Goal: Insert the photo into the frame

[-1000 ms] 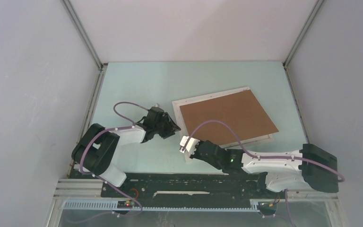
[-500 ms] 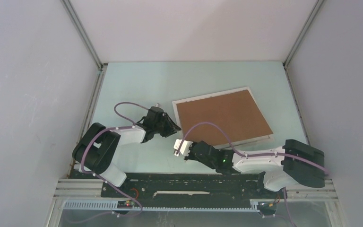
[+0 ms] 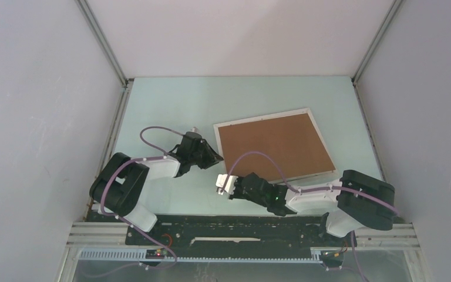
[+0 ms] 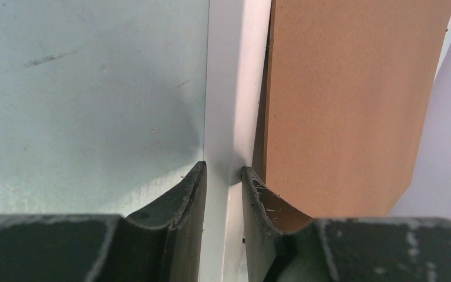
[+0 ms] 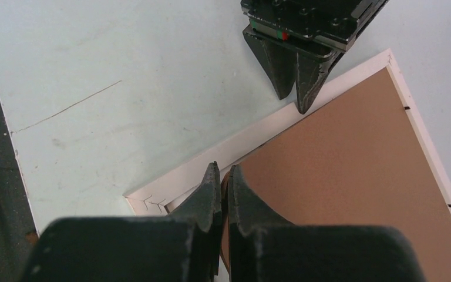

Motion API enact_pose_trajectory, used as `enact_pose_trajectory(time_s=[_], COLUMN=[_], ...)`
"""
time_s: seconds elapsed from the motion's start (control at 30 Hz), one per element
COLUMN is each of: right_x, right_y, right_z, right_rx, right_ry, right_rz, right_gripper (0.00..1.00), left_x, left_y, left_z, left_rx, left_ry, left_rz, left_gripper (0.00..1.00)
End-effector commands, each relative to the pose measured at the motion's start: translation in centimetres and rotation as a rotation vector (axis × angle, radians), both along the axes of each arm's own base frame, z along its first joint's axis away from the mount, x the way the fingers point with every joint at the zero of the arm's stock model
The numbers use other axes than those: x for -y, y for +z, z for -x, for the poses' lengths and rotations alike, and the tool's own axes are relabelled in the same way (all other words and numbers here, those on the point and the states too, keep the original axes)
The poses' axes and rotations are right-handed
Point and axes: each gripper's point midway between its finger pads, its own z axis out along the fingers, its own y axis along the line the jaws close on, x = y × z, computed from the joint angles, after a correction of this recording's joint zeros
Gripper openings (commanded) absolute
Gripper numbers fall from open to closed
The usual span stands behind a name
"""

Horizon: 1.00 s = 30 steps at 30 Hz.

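- The frame lies face down on the tabletop, with the brown backing board within its rim. The photo is not visible, presumably under the board.
- The left gripper is pinched onto the frame's left rail, likely to steady it.
- The right gripper is fully closed, its tips at the board's near corner, apparently to seat it.

Pale table under flat frame (brown-backed)
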Motion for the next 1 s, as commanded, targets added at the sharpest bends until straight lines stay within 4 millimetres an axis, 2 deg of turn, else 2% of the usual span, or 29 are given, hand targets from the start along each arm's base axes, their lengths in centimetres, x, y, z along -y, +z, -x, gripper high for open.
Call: enact_pose_trajectory(time_s=[0.0,0.23,0.7,0.8,0.97], right_x=[0.2,1.0,2.4,3.1,3.6], right_y=[-0.7,-0.5,-3.2,-3.7,-4.2], right_z=[0.9,0.8,0.3,-0.2,-0.8], right_rx=[-0.077,-0.082,-0.121,-0.116,-0.136], right_ry=[0.060,0.058,0.038,0.003,-0.028], right_rz=[-0.033,-0.022,0.009,0.022,0.015], right_gripper=[0.00,0.00,0.00,0.11,0.14], left_x=[-3.1,-3.3,-3.6,-3.5,-3.6], left_y=[-3.6,-3.9,-4.0,-3.9,-3.6], left_z=[2.8,2.9,2.8,2.7,2.7], left_rx=[-0.115,-0.125,-0.127,-0.126,-0.117], left_ry=[0.001,0.003,0.006,0.005,0.008], left_rz=[-0.156,-0.170,-0.179,-0.177,-0.176], left_gripper=[0.31,0.30,0.27,0.27,0.26])
